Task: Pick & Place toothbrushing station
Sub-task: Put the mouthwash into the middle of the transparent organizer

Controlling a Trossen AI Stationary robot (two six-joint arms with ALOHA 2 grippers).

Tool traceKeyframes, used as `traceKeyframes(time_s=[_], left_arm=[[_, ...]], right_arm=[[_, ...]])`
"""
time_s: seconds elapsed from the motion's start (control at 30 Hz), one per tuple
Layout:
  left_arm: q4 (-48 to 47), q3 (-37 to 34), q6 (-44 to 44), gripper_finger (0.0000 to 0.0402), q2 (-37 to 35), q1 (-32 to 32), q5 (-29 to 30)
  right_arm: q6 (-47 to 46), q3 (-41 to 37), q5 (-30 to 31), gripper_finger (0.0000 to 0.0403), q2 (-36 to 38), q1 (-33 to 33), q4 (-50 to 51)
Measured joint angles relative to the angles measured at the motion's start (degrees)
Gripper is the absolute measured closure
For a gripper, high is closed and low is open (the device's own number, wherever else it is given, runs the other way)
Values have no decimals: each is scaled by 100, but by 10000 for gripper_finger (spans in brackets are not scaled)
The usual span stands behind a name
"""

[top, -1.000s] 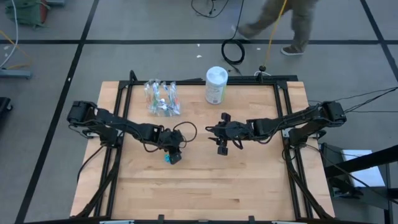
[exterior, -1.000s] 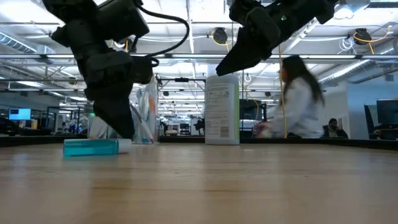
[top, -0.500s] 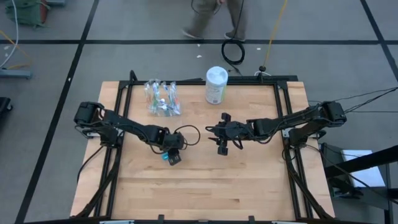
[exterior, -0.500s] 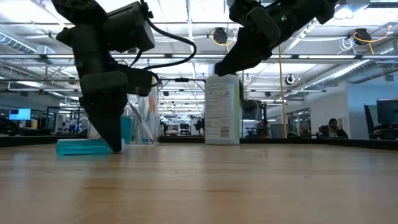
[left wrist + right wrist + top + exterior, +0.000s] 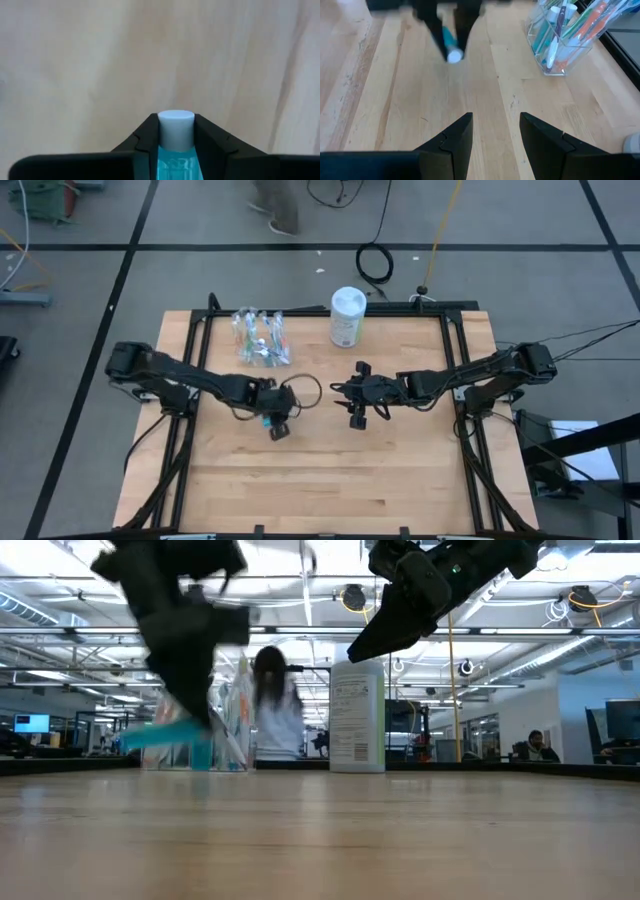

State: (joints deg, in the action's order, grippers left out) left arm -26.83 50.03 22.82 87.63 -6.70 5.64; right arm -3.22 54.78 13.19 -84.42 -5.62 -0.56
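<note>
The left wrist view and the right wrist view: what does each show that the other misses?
Only the left wrist view shows, close up, the teal tube with its white cap clamped in the left end effector. Only the right wrist view shows the clear cup of toothbrushes and the open right end effector. Both show the tube, the left end effector and the wooden table.

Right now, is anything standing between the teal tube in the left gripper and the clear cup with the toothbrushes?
Nothing visible: bare wood lies between the teal tube, held by the left gripper, and the clear cup.
</note>
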Motion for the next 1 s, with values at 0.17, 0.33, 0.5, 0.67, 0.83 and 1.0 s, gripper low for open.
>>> traceKeyframes(time_s=[0.17,0.33,0.5,0.67,0.83,1.0], left_arm=[[-103,27,-194,306,-1081,13,1040],[-27,42,-501,300,-2308,68,1958],[814,-397,-912,303,-3278,69,3540],[2721,-1672,-1298,301,-3700,157,3800],[4785,-3104,-1461,301,-3713,349,4188],[6607,-4204,-1764,301,-3711,494,4333]], right_arm=[[0,0,1,245,0,-1,11],[0,0,0,245,0,-1,10],[0,0,0,245,0,-1,4],[0,0,0,245,0,-1,1],[0,0,0,245,0,-1,-2],[0,0,0,245,0,1,-5]])
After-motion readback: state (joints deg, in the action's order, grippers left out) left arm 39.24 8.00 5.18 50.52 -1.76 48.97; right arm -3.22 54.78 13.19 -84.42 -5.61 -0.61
